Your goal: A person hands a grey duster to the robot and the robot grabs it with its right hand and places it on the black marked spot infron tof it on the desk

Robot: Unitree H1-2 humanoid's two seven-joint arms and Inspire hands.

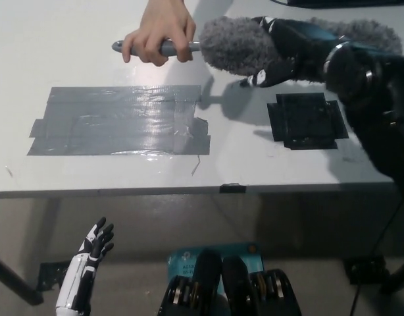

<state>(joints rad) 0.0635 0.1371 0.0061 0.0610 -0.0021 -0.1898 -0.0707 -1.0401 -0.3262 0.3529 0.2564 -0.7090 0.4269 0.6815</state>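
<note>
From the head view we see our black right hand (pixel 284 56) near the top, at about one o'clock; its fingers are curled around the fluffy head of the grey duster (pixel 238 46), so it is gripping the duster; the fluff pokes out on both sides of the hand. A person's hand (pixel 159 33) at twelve o'clock is also closed on the duster's thin grey handle, so both hold it at once. The duster lies sideways, its long way going from nine o'clock to three o'clock; the handle end points to nine o'clock and the fluffy end points to three o'clock; it is up above the desk (pixel 57 39), and its shadow falls on the desk below. The black marked spot (pixel 307 122) sits on the desk just under our right hand, toward five o'clock from the duster, with nothing on it. A big patch of grey tape (pixel 116 122) is on the desk at ten o'clock. Our white left hand (pixel 90 257) rests low at seven o'clock, below the desk edge; its fingers are spread and it holds nothing.
</note>
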